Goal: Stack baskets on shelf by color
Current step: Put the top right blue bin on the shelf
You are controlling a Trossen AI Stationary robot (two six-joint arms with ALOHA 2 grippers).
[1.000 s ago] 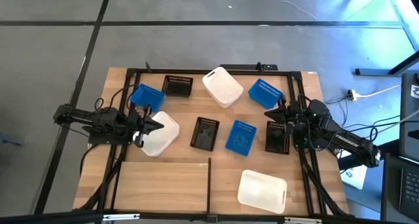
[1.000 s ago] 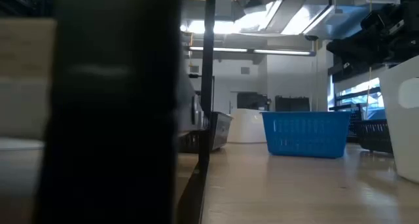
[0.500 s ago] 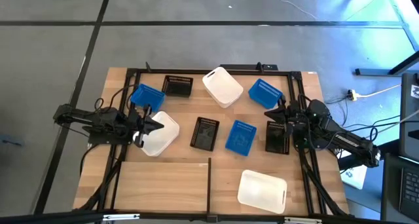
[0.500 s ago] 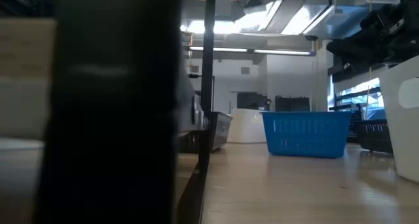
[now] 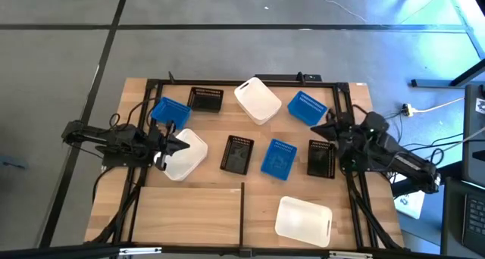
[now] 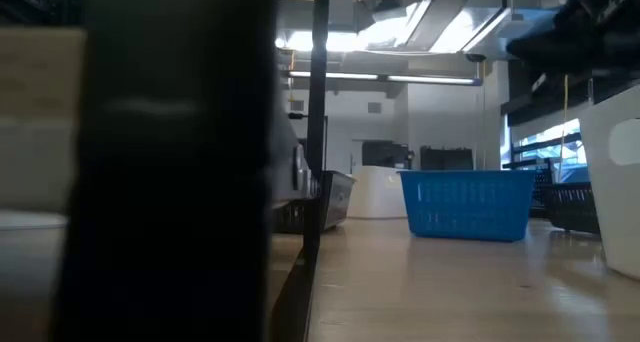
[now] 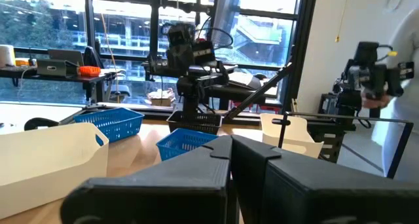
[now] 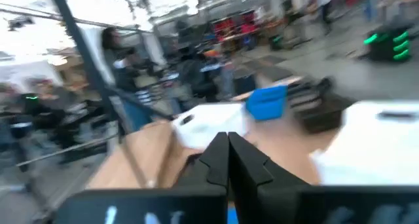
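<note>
Nine baskets lie on their bottoms on the wooden shelf (image 5: 189, 206) with black rails. There are three blue ones (image 5: 169, 111) (image 5: 308, 107) (image 5: 279, 157), three black (image 5: 205, 99) (image 5: 237, 154) (image 5: 321, 158) and three white (image 5: 258, 100) (image 5: 189, 157) (image 5: 304, 218). My left gripper (image 5: 186, 145) (image 7: 230, 145) is shut and stands over the left white basket's left rim; no touch shows. My right gripper (image 5: 328, 119) (image 8: 228, 140) is shut, in the air between the far right blue basket and the right black one.
Black rails (image 5: 242, 213) cross the board, and one post (image 6: 180, 162) blocks much of the low view. Bare wood lies at the near left. A person (image 7: 402, 86) stands beyond the table in the left wrist view. Cables run off the right side.
My right gripper has risen and drawn a little toward the table's far right corner, staying shut; its wrist view is smeared by the motion. The left arm and all baskets have kept still.
</note>
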